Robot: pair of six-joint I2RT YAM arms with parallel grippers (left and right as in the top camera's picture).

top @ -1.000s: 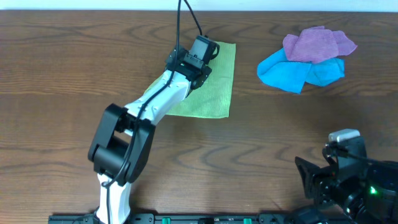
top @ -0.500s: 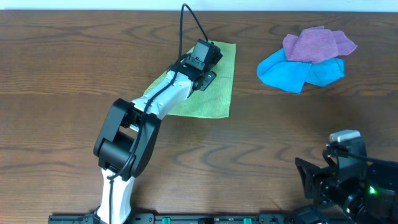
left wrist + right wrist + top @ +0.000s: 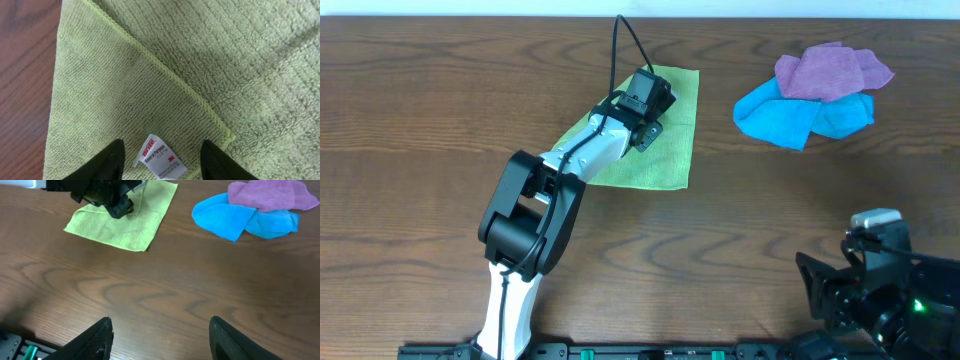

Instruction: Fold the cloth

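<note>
Arm on the robot's left is stretching diagonally from the near edge of the wooden table toward the far side, its links nearly straightened and its wrist hanging over a green cloth. The left gripper is pointing down at the far part of that cloth, and the wrist camera is showing its two dark fingers standing apart with nothing clamped between them; whether their tips are touching the fabric cannot be told. A white label with red print is lying flat in the gap between the fingers. The cloth is lying on the table left of centre, toward the far edge, with one layer folded over another, the hemmed edge of the upper layer running diagonally across the lower one. The right arm is sitting tucked at the near right corner, its gripper spread wide over bare wood and holding nothing. Well apart, at the far right, a purple cloth is resting crumpled on a blue cloth.
</note>
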